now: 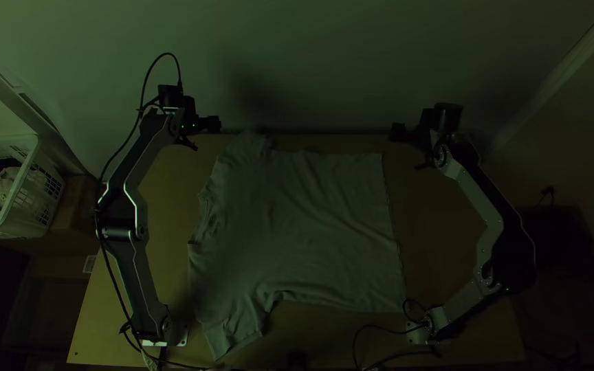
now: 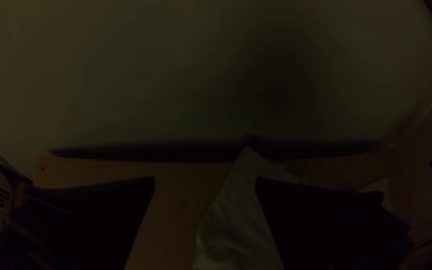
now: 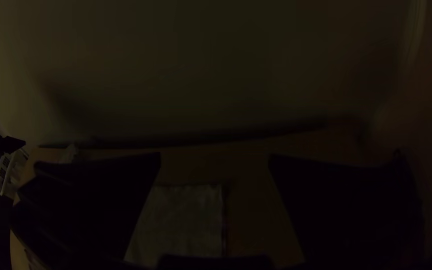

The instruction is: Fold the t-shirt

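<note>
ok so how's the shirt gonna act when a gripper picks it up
The t-shirt will probably hang limp: its sleeves and collar area already lie in soft wrinkles on the table. It looks thin and likely light, since it lies nearly flat. A pinch at one hem corner would likely lift only that part, as the shirt is spread wide and the rest may drag or bunch.

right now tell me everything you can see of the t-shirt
The t-shirt looks pale and plain, of thin, soft cloth. It lies spread and unfolded on the wooden table, with light creases and more rumpling around the neckline. The neckline is toward the left arm, the hem toward the right arm. One sleeve points to the table's far edge, the other to the near edge. Neither the left gripper nor the right gripper holds it.
</note>
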{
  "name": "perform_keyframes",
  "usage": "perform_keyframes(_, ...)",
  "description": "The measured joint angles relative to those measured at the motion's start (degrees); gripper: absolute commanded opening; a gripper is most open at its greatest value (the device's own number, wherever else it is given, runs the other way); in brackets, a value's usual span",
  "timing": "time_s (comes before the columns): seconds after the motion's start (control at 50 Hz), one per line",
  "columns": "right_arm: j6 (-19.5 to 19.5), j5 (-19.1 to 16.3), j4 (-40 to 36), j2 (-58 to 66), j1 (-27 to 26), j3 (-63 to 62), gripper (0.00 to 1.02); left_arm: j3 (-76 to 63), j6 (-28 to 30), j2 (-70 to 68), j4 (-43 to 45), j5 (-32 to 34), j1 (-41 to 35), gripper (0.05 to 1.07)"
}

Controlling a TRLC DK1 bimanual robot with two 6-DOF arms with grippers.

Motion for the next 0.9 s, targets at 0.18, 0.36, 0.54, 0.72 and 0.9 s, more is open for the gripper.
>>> perform_keyframes(0.18, 1.2, -0.3, -2.5, 2.7, 0.0, 1.4, 0.99, 5.8, 0.0, 6.6, -3.5, 0.0, -0.5, 0.97)
perform_keyframes(0.36, 2.0, -0.3, -5.8, 5.5, 0.0, 2.1, 0.99, 6.7, 0.0, 10.3, -3.8, 0.0, -1.0, 0.97)
perform_keyframes(0.54, 2.0, -0.3, -8.2, 7.9, 0.0, 3.1, 0.99, 7.2, 0.1, 12.8, -3.7, -0.5, -1.3, 0.97)
perform_keyframes(0.72, 2.0, -0.3, -8.5, 9.1, 0.0, 3.8, 0.99, 7.5, 1.3, 14.2, -4.6, -1.8, -1.7, 0.97)
perform_keyframes(0.9, 2.1, -0.3, -8.5, 10.7, 0.0, 4.9, 0.99, 7.9, 2.5, 15.8, -6.2, -3.3, -2.4, 0.97)
